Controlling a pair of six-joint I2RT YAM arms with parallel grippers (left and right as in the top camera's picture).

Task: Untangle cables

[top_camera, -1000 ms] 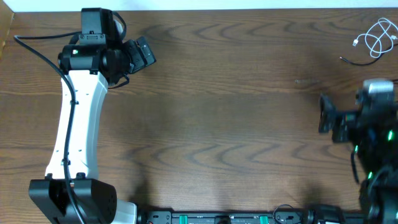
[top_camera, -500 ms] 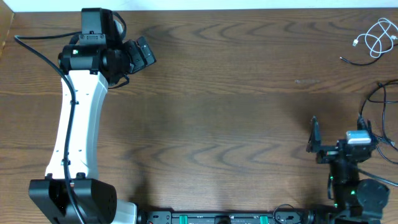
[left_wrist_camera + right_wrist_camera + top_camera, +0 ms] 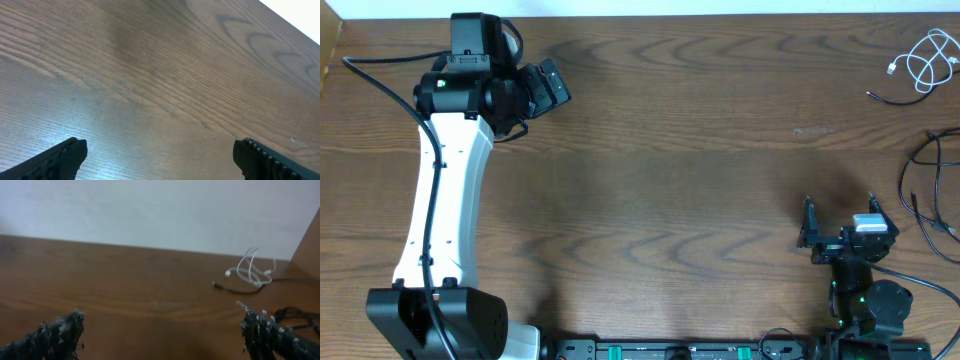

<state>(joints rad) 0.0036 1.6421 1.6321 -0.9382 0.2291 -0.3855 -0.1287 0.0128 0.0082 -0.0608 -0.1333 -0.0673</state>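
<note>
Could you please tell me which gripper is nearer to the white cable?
Right. The right gripper is at the near right of the table, with the white cable ahead of it in the far right corner. The left gripper is at the far left, well away.

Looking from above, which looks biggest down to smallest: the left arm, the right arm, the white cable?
1. left arm, stretched down the left side.
2. right arm, folded at bottom right.
3. white cable, a small bundle at top right.
Arms sit nearer the camera, but the gaps are plain.
</note>
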